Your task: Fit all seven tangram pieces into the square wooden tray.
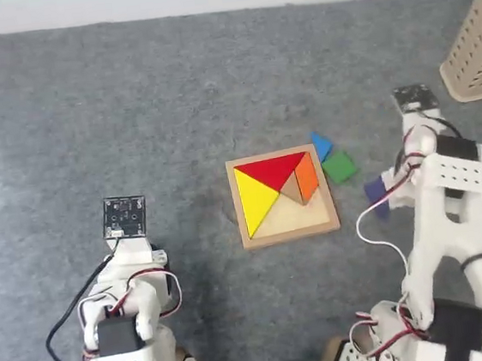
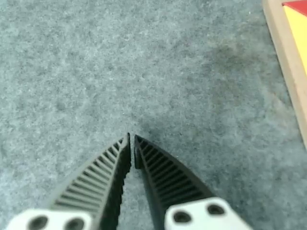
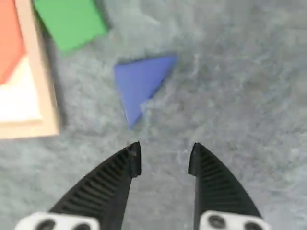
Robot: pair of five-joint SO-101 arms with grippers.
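The square wooden tray [image 1: 248, 231] lies mid-table holding a red triangle [image 1: 270, 170], a yellow triangle [image 1: 256, 198], an orange piece [image 1: 308, 176] and a small brown triangle [image 1: 292, 192]. Beside its far right corner lie a light blue piece [image 1: 321, 145] and a green square [image 1: 339, 167]. A dark blue triangle [image 1: 377, 192] lies further right, partly under the right arm [image 1: 438, 173]. My right gripper [image 3: 163, 158] is open just short of the blue triangle [image 3: 141, 84], with nothing between its fingers. My left gripper [image 2: 132, 140] is shut over bare carpet, left of the tray's edge [image 2: 288, 62].
Grey carpet covers the table. A beige slotted basket [image 1: 478, 43] stands at the far right edge. The left arm [image 1: 131, 278] sits at the near left with open carpet between it and the tray. The green square [image 3: 71, 21] lies beyond the blue triangle, next to the tray's edge [image 3: 41, 86].
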